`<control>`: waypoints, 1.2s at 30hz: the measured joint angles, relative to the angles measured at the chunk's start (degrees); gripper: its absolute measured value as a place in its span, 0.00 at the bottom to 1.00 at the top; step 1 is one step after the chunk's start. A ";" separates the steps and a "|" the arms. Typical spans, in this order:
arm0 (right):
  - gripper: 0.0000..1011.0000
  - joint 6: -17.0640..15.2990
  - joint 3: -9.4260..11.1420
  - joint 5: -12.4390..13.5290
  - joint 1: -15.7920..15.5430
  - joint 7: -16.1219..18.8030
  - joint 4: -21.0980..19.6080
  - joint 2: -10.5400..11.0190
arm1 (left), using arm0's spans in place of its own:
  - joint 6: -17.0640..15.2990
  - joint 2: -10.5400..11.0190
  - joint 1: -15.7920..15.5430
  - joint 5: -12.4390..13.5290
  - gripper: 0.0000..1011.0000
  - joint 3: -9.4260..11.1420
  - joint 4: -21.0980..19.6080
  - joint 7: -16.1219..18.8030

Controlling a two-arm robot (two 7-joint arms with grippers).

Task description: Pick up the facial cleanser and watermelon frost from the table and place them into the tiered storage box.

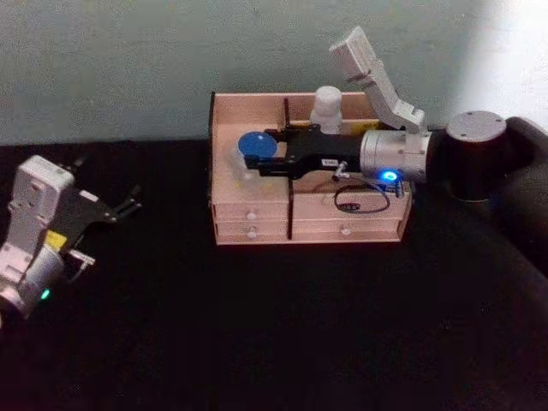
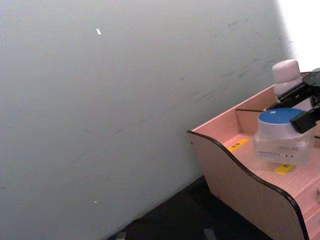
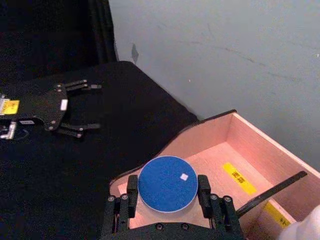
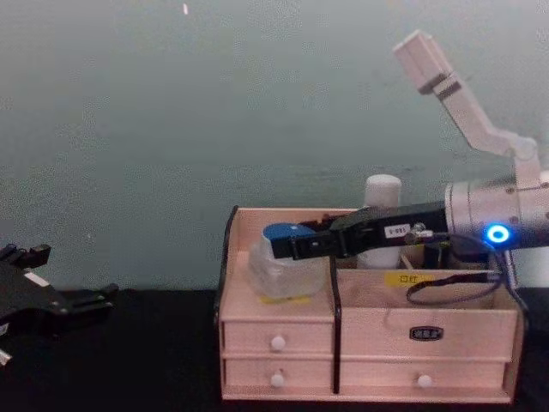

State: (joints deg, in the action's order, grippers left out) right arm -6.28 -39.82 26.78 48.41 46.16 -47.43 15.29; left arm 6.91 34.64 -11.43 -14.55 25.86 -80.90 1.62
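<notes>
Bench edges: the black bench [image 1: 274, 342] runs back to a pale grey-green wall. The tiered storage box [image 1: 317, 227] stands at the back against that wall, a little right of centre.
Open room: bare black surface lies in front of the box. More lies to its left, between the box and the left pincer [image 1: 130, 200].
Box layout: stepped tiers, with a dark divider splitting left from right. Two rows of drawers with white knobs sit flush at the front.
Rear tier: the facial cleanser [image 1: 327, 107] stands upright just right of the divider, its white cap above the back wall.
Front-left compartment: the watermelon frost [image 1: 254, 145] is here, upright with its blue lid up, near the curved left side wall. A yellow label shows on the floor beside it. Whether its base rests on the floor cannot be told.
Right pincer [image 3: 167, 192]: it reaches in level from the right, across the top of the right-hand compartments. Its black fingers [image 3: 203, 189] are clenched on opposite sides of the jar at lid height, grasping it.
Left pincer: parked low over the bench's left side, well apart from the box, with fingers spread and released, touching nothing.
</notes>
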 joint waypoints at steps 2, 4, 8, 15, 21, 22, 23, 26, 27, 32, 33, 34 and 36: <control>0.72 0.00 0.09 -0.42 0.35 0.00 1.06 -0.49 | 0.00 0.00 0.00 0.00 0.99 0.00 0.00 0.00; 0.72 0.00 0.20 -0.69 0.53 0.01 1.65 -0.79 | 0.00 0.00 0.00 0.00 0.99 0.00 0.00 0.00; 0.72 0.20 0.50 -1.42 1.10 0.14 3.46 -1.68 | 0.00 0.00 0.00 0.00 0.99 0.00 0.00 0.00; 0.72 0.79 1.18 -2.21 1.67 0.31 5.64 -2.95 | 0.00 0.00 0.00 0.00 0.99 0.00 0.00 0.00; 0.72 0.93 1.36 -2.43 1.75 0.21 5.95 -3.16 | 0.00 0.00 0.00 0.00 0.99 0.00 0.00 0.00; 0.72 0.93 1.35 -2.43 1.75 0.21 5.93 -3.14 | 0.00 0.00 0.00 0.00 0.99 0.00 0.00 0.00; 0.72 0.93 1.33 -2.43 1.74 0.20 5.90 -3.12 | 0.00 0.00 0.00 0.00 0.99 0.00 0.00 0.00; 0.72 0.91 1.31 -2.43 1.71 0.18 5.85 -3.09 | 0.00 0.00 0.00 0.00 0.99 0.00 0.00 0.00; 0.72 0.90 1.29 -2.43 1.71 0.17 5.82 -3.07 | 0.00 0.00 0.00 0.00 0.99 0.00 0.00 0.00; 0.72 0.87 1.25 -2.42 1.69 0.15 5.74 -3.01 | 0.00 0.00 0.00 0.00 0.99 0.00 0.00 0.00; 0.72 0.85 1.24 -2.42 1.68 0.14 5.72 -3.00 | 0.00 0.00 0.00 0.00 0.99 0.00 0.00 0.00; 0.72 0.85 1.24 -2.42 1.68 0.14 5.71 -3.00 | 0.00 0.00 0.00 0.00 0.99 0.00 0.00 0.00; 0.72 0.83 1.23 -2.41 1.67 0.13 5.69 -2.99 | 0.00 0.00 0.00 0.00 0.99 0.00 0.00 0.00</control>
State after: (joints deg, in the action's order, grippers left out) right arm -5.45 -38.59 24.37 50.08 46.28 -41.73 12.30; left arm 6.91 34.64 -11.43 -14.55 25.86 -80.90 1.62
